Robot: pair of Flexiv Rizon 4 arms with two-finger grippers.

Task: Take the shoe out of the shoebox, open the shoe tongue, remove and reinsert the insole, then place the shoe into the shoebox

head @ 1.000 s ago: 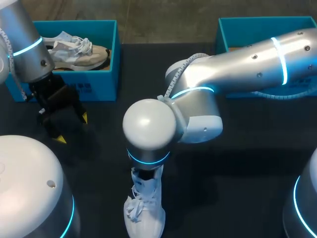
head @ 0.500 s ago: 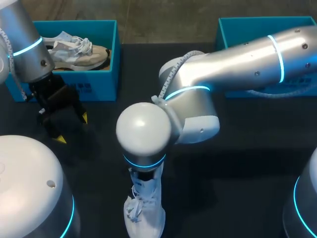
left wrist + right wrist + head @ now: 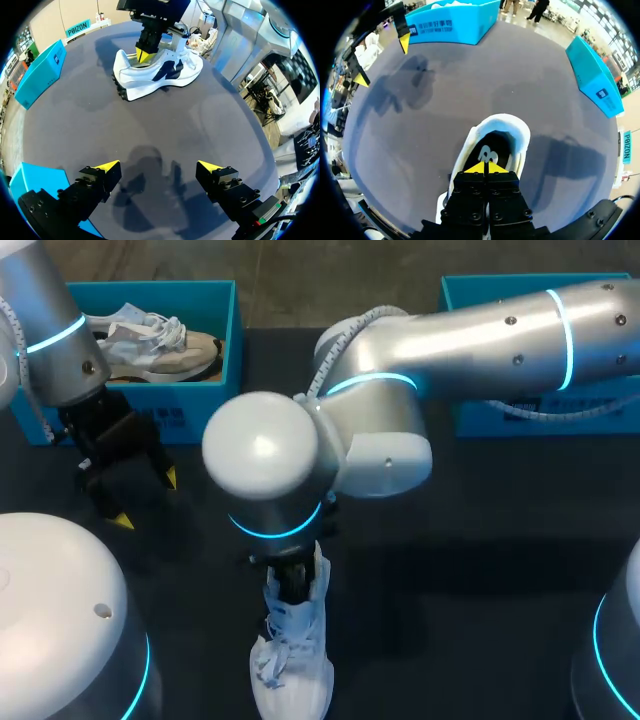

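Your right tool (image 3: 485, 168) sits at the white sneaker's (image 3: 520, 137) opening.
Its tips press together; your left tool (image 3: 158, 166), at the sneaker's ten o'clock, stands spread.

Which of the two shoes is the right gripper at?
The white shoe on the table; the right gripper hangs over its opening. The beige shoe lies in the left shoebox.

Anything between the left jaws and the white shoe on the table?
Nothing visible: only bare table lies between the left jaws and the shoe. The right arm has its jaws shut at the shoe's opening, so that spot is taken.
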